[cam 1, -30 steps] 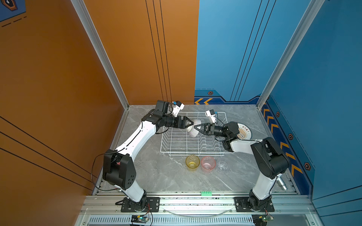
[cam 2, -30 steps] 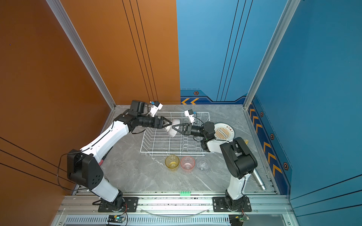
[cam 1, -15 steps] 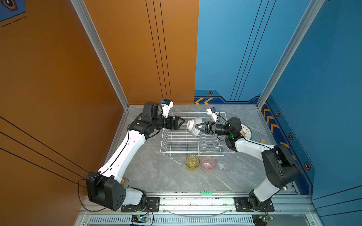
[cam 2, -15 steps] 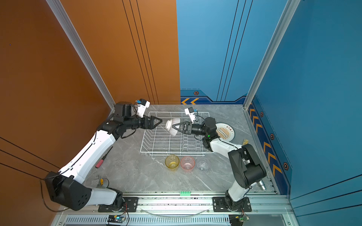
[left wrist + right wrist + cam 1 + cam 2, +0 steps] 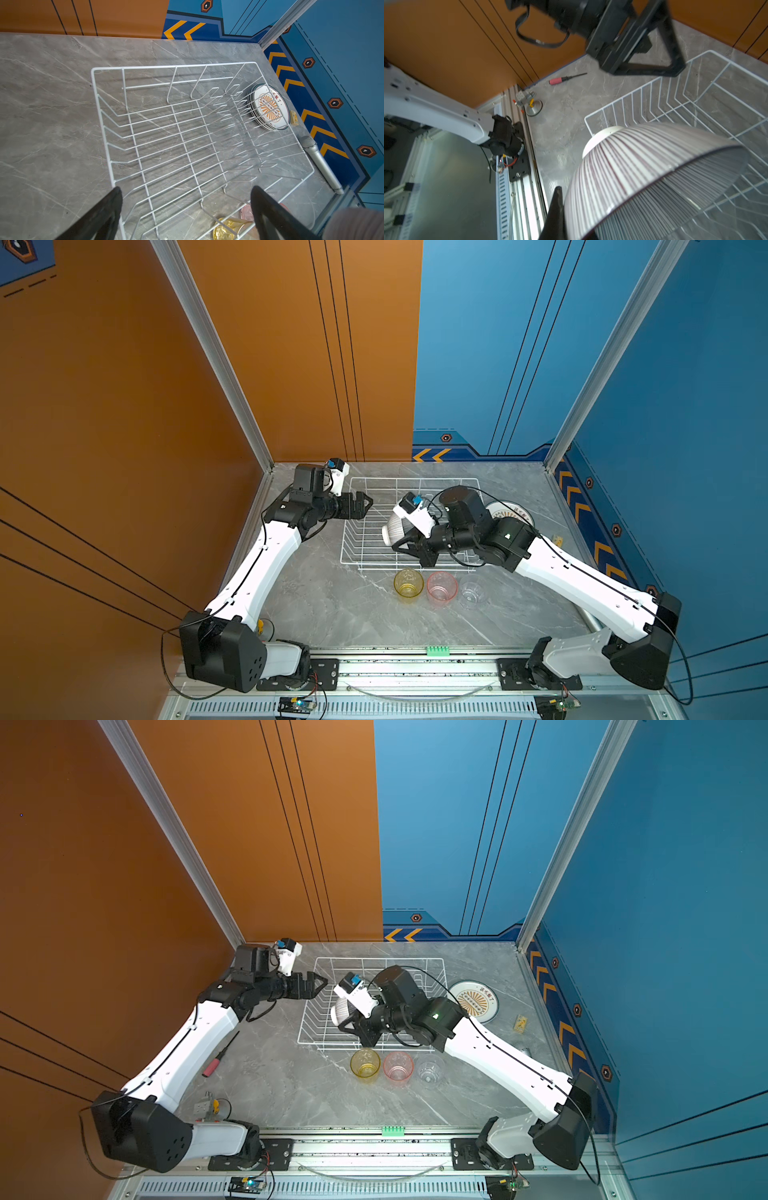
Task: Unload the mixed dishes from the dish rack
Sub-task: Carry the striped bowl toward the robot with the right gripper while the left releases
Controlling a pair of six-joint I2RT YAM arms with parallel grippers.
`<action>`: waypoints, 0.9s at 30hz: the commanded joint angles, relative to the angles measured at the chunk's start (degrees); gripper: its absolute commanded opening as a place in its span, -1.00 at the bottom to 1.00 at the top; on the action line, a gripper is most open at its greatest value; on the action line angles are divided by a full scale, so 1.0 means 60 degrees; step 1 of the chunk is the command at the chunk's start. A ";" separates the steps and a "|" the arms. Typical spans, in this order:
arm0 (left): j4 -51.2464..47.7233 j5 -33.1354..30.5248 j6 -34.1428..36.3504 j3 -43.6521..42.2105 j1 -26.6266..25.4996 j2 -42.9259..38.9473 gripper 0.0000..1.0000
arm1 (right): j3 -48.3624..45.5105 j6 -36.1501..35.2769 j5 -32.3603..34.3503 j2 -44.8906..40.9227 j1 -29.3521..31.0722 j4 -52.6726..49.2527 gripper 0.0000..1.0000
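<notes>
The white wire dish rack (image 5: 345, 531) (image 5: 104, 133) sits mid-table with nothing in it. My right gripper (image 5: 395, 538) is shut on the rim of the purple-grey striped ribbed bowl (image 5: 394, 527) (image 5: 643, 166), which hangs tilted above the rack. One finger (image 5: 556, 207) presses the bowl's outer wall; the other is hidden. At the rack's left edge my left gripper (image 5: 368, 502) (image 5: 186, 189) stands open and holds nothing. A stack of plates (image 5: 509, 512) (image 5: 269, 108) lies right of the rack. In front stand yellow (image 5: 408, 583), pink (image 5: 441, 587) and clear (image 5: 471, 592) tumblers.
A silver microphone (image 5: 318, 160) lies along the right wall, with a small yellow item (image 5: 557, 538) near the plates. A red-handled screwdriver (image 5: 218, 1056) (image 5: 564, 78) lies left of the rack beside my left arm. Walls close the back and both sides.
My left gripper drew back, already open, from the bowl to the rack's left edge, opening slightly wider. My right gripper carried the bowl toward the rack's front.
</notes>
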 commanded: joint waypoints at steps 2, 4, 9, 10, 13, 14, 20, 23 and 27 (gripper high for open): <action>0.0003 -0.0145 0.0147 -0.0243 0.0303 -0.0319 0.99 | 0.0574 -0.1590 0.2487 0.0169 0.1364 -0.1662 -1.00; 0.0100 0.0031 0.0068 -0.0346 0.0554 -0.0361 1.00 | 0.0766 -0.1862 0.3205 0.0480 0.2113 -0.1873 -1.00; 0.0323 0.0426 -0.0095 -0.0555 0.0907 -0.0439 1.00 | 0.1316 -0.2501 0.4255 0.1439 0.3368 -0.2476 -1.00; 0.0353 0.0453 -0.0114 -0.0574 0.0943 -0.0461 1.00 | 0.1409 -0.2610 0.4348 0.1605 0.3524 -0.2556 -1.00; 0.0425 0.0584 -0.0154 -0.0634 0.1014 -0.0511 1.00 | 0.1741 -0.2934 0.4638 0.2205 0.3960 -0.2835 -1.00; 0.0427 0.0609 -0.0147 -0.0652 0.1035 -0.0534 1.00 | 0.1872 -0.3038 0.4745 0.2435 0.4089 -0.2950 -1.00; 0.0445 0.0796 -0.0117 -0.0735 0.1261 -0.0720 1.00 | 0.2601 -0.3407 0.5433 0.3823 0.4483 -0.3484 -1.00; 0.0465 0.0946 -0.0117 -0.0773 0.1424 -0.0796 0.99 | 0.2877 -0.3561 0.5502 0.4413 0.4575 -0.3601 -1.00; 0.0474 0.1132 -0.0075 -0.0824 0.1583 -0.0840 0.99 | 0.3313 -0.3746 0.5702 0.5209 0.4635 -0.3846 -1.00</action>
